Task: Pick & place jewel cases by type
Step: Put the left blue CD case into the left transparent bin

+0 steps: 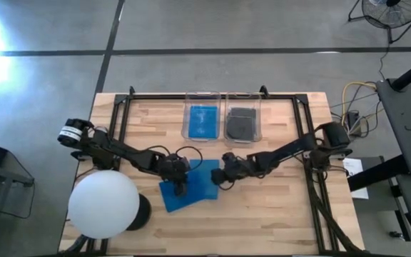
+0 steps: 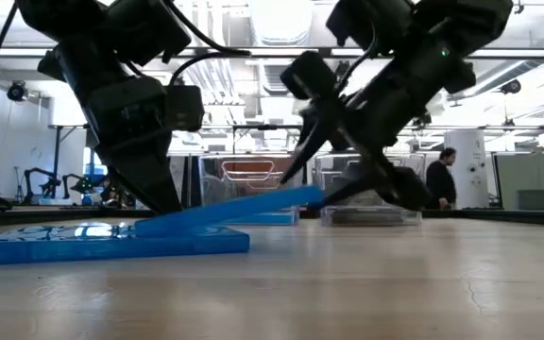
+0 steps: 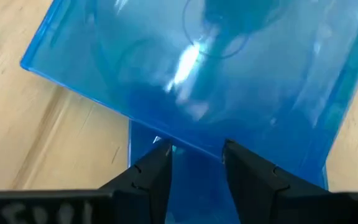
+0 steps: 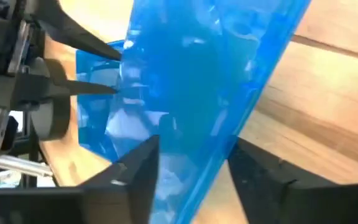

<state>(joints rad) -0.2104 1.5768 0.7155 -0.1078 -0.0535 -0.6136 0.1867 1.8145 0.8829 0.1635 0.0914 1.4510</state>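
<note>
Two thin, square, glossy translucent blue cases sit near the middle of the pale wood-plank table (image 1: 277, 207), toward its front edge. The lower case (image 2: 83, 244) lies flat on the planks; the upper case (image 2: 244, 207) leans on it, one edge down and the other raised off the wood, so it tilts. Light glares off its smooth face in the left wrist view, where a round disc shape shows faintly through the plastic. The right gripper (image 1: 221, 176) is closing on the raised edge of the upper case, one dark finger on each side of the sheet. The left gripper (image 1: 179, 187) stands over the low edge of the same case, its two pointed fingers (image 3: 157, 168) slightly apart, tips at the case's edge; whether they touch it I cannot tell. At the table's back edge stand two clear, rectangular plastic bins side by side: the left bin (image 1: 186, 123) holds a blue case (image 1: 203, 121), the right bin (image 1: 259, 123) a dark grey case (image 1: 241, 125). A large smooth white sphere (image 1: 104, 205) sits at the front left corner.
</note>
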